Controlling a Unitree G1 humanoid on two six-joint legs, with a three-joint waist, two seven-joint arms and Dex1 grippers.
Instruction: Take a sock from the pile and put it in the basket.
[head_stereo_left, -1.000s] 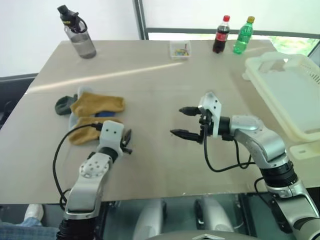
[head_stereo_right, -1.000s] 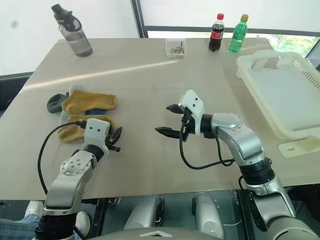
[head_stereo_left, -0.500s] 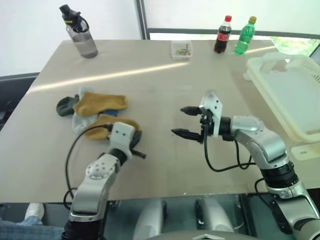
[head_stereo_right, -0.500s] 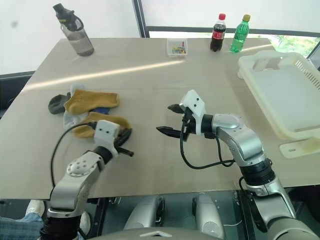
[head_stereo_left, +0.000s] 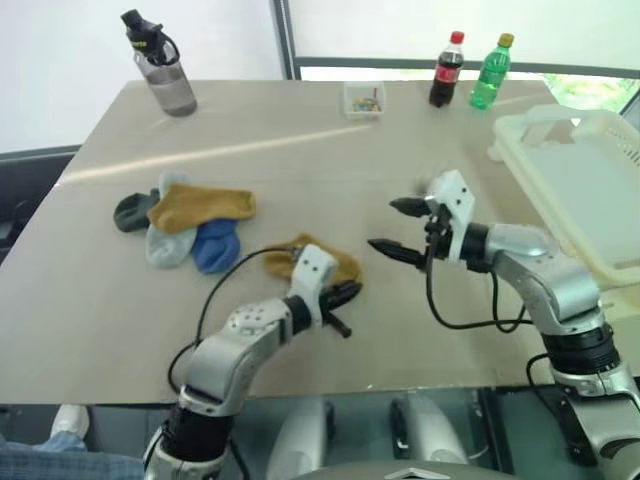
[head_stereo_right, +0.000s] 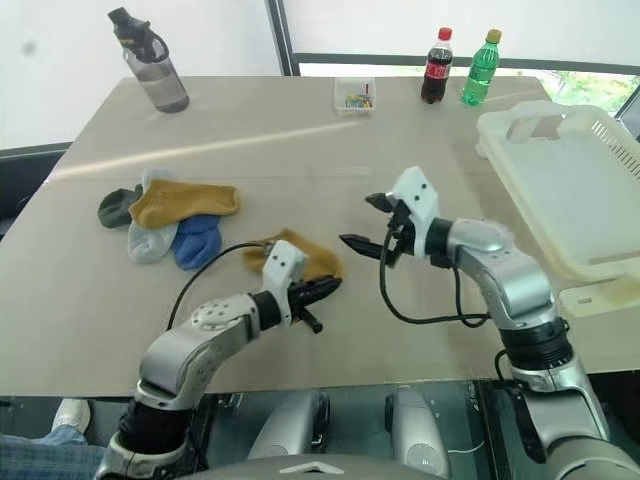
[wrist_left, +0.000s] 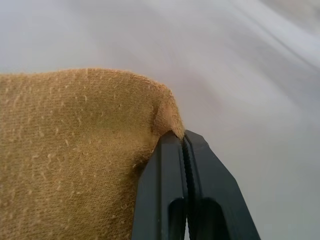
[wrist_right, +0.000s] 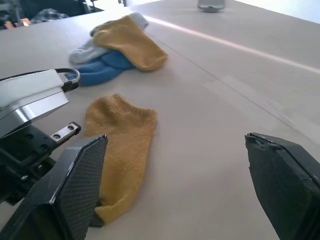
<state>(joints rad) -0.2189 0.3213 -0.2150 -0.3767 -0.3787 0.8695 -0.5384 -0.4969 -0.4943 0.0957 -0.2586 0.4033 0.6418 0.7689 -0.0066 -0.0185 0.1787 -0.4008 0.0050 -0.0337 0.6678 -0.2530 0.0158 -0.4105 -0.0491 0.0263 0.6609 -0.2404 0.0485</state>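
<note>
The pile (head_stereo_left: 185, 222) of mustard, grey, blue and dark green socks lies at the table's left. One mustard sock (head_stereo_left: 330, 262) lies apart from it, near the table's middle. My left gripper (head_stereo_left: 340, 298) is shut on this sock's edge; the left wrist view shows the closed fingers (wrist_left: 165, 190) pinching the fabric (wrist_left: 75, 150). A short way to the right, my right gripper (head_stereo_left: 385, 226) hovers open and empty, pointing left at the sock (wrist_right: 125, 140). The white basket (head_stereo_left: 590, 180) stands at the table's right edge.
A grey water bottle (head_stereo_left: 160, 65) stands at the far left. At the back are a small clear box (head_stereo_left: 362, 98), a cola bottle (head_stereo_left: 445, 68) and a green bottle (head_stereo_left: 488, 70). The table's front edge runs just below both arms.
My left gripper has dragged the mustard sock to the right, away from the pile, uncovering a blue sock. The right gripper has shifted slightly right and stayed open.
</note>
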